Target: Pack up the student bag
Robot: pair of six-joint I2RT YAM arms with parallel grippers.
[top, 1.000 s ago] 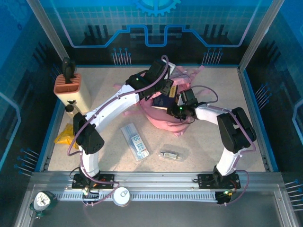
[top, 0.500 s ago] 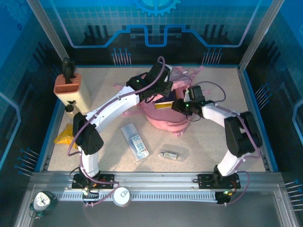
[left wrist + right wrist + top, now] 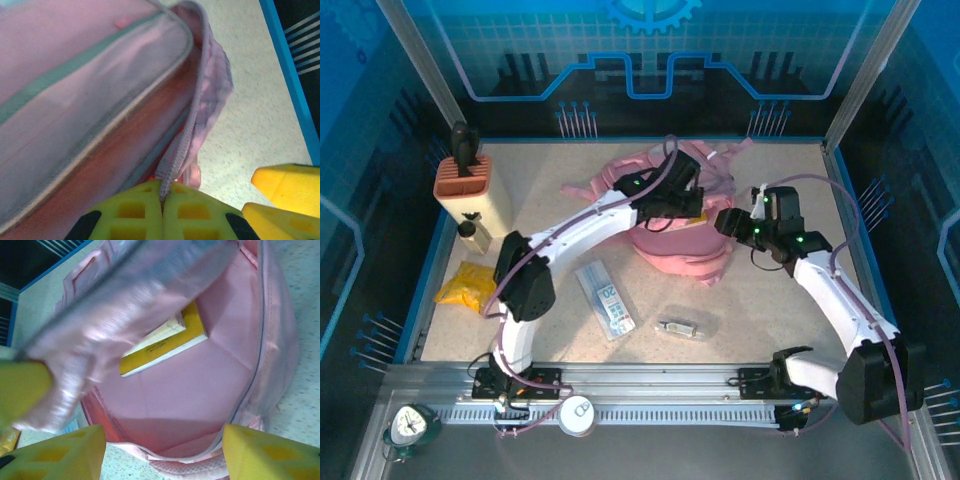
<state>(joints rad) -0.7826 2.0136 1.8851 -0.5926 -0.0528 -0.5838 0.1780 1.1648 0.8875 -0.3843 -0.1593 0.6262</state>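
The pink student bag [image 3: 676, 252] lies at the table's middle back with its mouth held open. My left gripper [image 3: 692, 203] is shut on the bag's zip edge [image 3: 176, 160], its fingertips [image 3: 135, 210] pressed together round the tape. In the right wrist view the bag's pink inside [image 3: 200, 390] shows, with a yellow book [image 3: 150, 352] lying in it. My right gripper [image 3: 727, 222] hangs just right of the bag's mouth, open, its fingers [image 3: 55, 452] wide apart with nothing between them. The left gripper's yellow finger [image 3: 20, 385] lifts the flap there.
A clear case with a blue label [image 3: 607, 298] and a small clear packet [image 3: 682, 326] lie in front of the bag. At the left stand an orange-topped holder [image 3: 470, 185], a small bottle [image 3: 470, 229] and a yellow packet [image 3: 465, 285].
The book that sat at the bag's mouth now lies inside. My right arm has pulled back to the right. My left gripper has shifted right along the bag's rim.
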